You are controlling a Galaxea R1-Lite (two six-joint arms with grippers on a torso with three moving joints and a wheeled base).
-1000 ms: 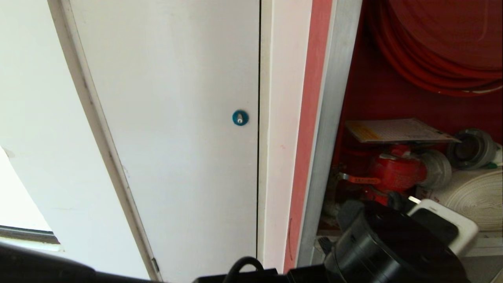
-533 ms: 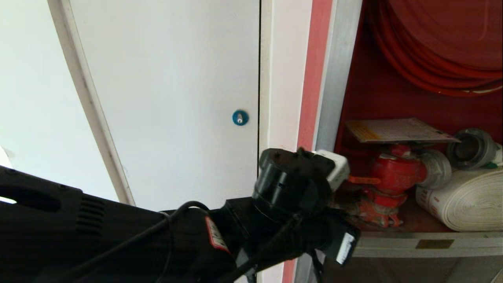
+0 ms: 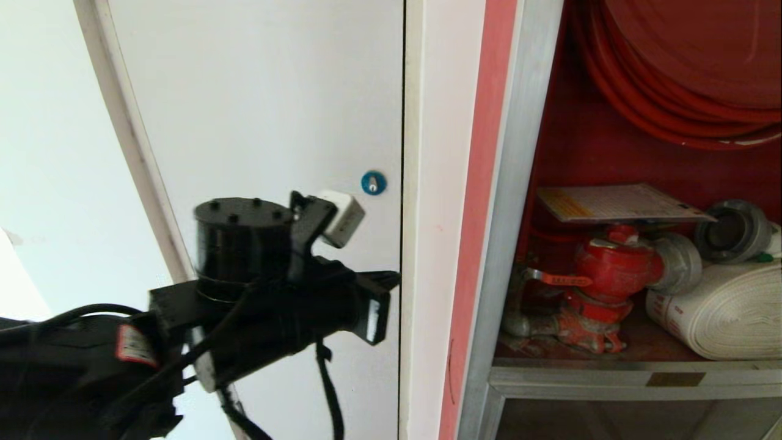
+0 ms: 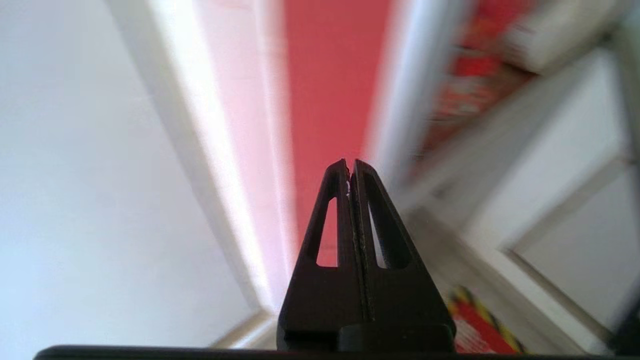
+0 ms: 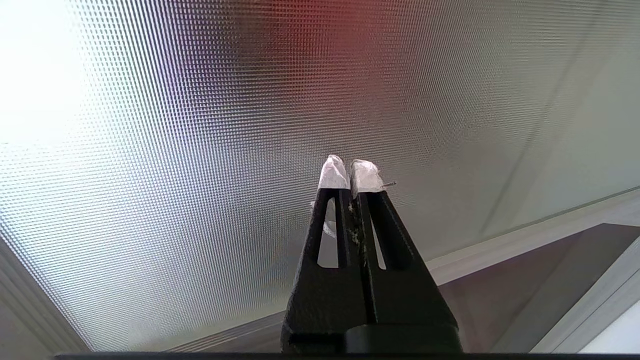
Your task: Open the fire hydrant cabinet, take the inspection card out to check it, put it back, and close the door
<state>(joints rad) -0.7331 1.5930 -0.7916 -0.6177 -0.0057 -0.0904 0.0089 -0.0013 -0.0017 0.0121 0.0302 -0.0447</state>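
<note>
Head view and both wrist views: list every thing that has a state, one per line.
fire hydrant cabinet: open, inside exposed.
inspection card: lying flat on top of the red valve, not held.
white door: closed.
flat hose: rolled up on the shelf.
left claw: shut, empty, outside the cabinet.
right claw: shut, empty.

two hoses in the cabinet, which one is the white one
The flat-rolled hose lying on the shelf beside the red valve is white; the red hose coiled above is not.

Bright daylight, motion-blurred left wrist view
</note>
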